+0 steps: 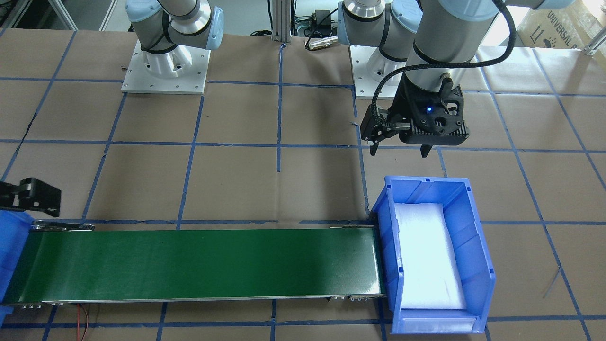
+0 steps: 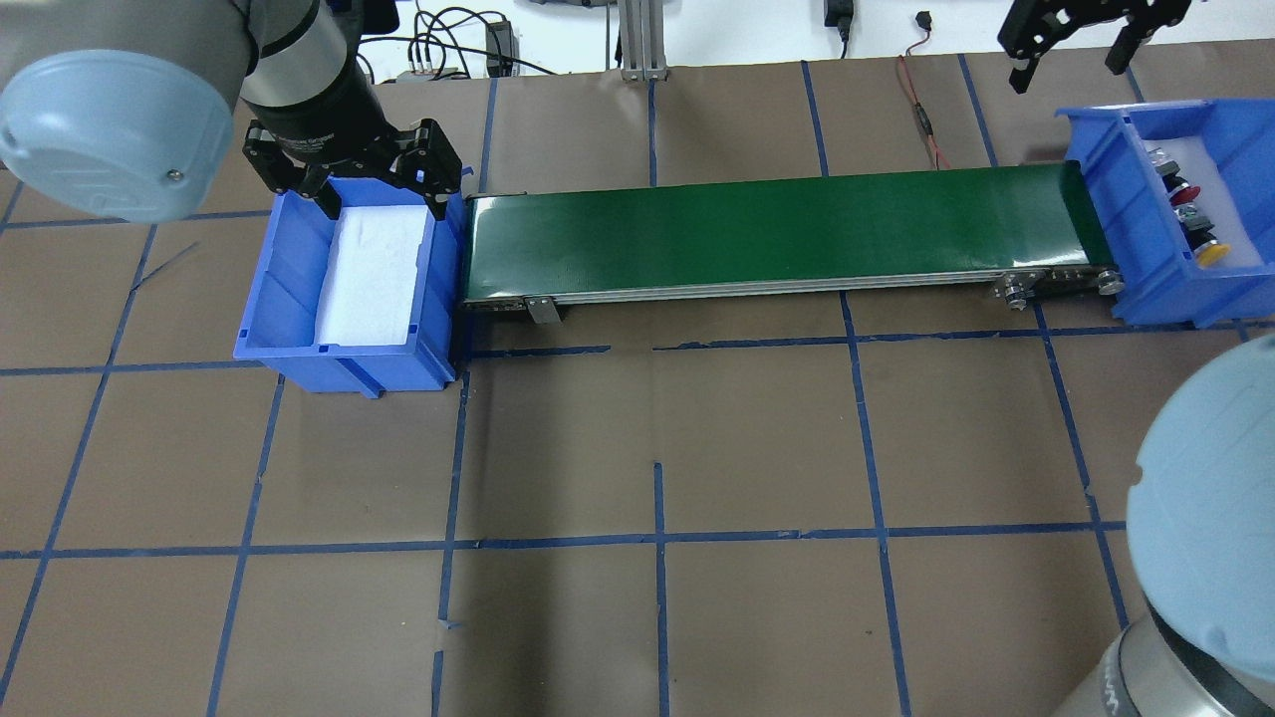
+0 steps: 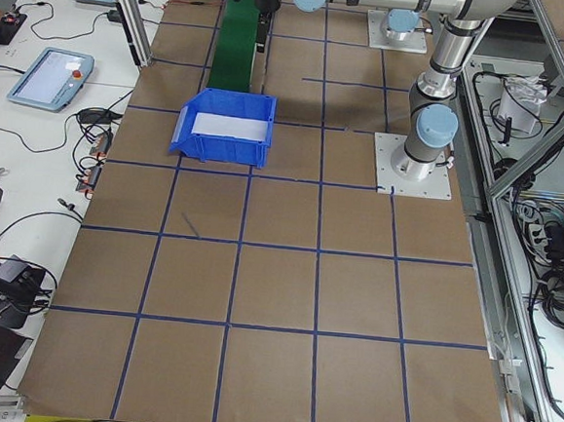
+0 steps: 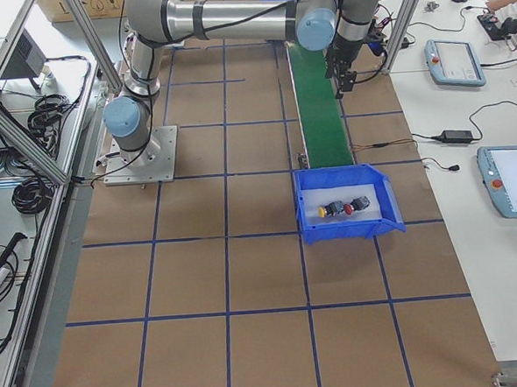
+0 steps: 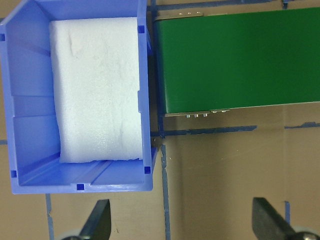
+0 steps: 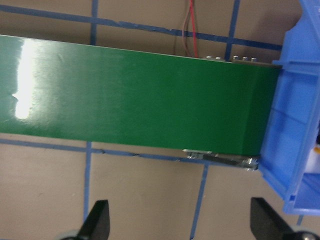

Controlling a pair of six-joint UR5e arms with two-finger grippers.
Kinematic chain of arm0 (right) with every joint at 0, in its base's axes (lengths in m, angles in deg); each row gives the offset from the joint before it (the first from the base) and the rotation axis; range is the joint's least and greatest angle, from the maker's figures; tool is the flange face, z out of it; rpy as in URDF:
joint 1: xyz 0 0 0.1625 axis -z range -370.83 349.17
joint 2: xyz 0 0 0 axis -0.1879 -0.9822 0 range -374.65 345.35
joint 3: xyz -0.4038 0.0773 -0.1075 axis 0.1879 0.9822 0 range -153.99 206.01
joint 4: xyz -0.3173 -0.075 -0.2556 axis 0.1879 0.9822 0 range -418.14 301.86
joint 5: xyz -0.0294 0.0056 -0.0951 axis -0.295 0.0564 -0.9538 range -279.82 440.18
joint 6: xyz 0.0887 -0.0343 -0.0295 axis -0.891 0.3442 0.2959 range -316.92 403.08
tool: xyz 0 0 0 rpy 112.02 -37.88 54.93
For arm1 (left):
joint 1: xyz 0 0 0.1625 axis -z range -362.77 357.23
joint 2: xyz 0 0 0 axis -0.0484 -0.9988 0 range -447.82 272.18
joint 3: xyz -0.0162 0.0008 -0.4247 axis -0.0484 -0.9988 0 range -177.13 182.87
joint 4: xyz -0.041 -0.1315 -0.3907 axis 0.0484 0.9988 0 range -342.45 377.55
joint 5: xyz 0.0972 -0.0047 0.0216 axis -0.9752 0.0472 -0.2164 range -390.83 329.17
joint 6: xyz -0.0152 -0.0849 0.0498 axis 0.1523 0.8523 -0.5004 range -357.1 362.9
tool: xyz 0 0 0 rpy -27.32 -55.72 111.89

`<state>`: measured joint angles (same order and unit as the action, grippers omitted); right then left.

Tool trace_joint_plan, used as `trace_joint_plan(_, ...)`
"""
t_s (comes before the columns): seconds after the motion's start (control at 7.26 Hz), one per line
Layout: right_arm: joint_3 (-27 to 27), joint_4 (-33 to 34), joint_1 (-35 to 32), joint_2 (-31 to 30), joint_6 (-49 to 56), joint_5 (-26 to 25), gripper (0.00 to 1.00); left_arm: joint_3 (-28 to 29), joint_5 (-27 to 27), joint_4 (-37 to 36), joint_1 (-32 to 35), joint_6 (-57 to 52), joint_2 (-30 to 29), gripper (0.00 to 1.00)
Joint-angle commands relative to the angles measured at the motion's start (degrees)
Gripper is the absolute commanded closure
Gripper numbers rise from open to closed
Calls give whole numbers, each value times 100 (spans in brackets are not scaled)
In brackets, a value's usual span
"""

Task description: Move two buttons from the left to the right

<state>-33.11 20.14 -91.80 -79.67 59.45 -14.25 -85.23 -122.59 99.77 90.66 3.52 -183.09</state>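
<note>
Spanning brown worktop point(image 2: 757, 438), green conveyor belt point(image 2: 777, 231) butts left bin point(image 2: 339, 363), right bin point(image 2: 1106, 149); yellow button point(image 2: 1211, 254), red button point(image 2: 1185, 192) in latter. Released: left end effector point(image 2: 383, 204), right end effector point(image 2: 1067, 72).

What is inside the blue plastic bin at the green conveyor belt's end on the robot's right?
A yellow-capped push-button switch and a red-capped push-button switch lie on a white foam pad in the blue plastic bin. Anything beneath the pad is covered.
</note>
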Motion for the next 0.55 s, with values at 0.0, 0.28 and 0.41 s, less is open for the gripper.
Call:
trace_joint_plan(0.0, -99, -418, -619, -413, -965, 3, 0, -6, 0, 5, 8, 0, 9, 0)
trace_joint_plan(0.28, -659, -402, -1234, -984, -1894, 82, 0, -14, 0, 13, 17, 0, 9, 0)
trace_joint_plan(0.41, -923, -314, -1489, -1117, -2388, 74, 0, -6, 0, 5, 9, 0, 9, 0)
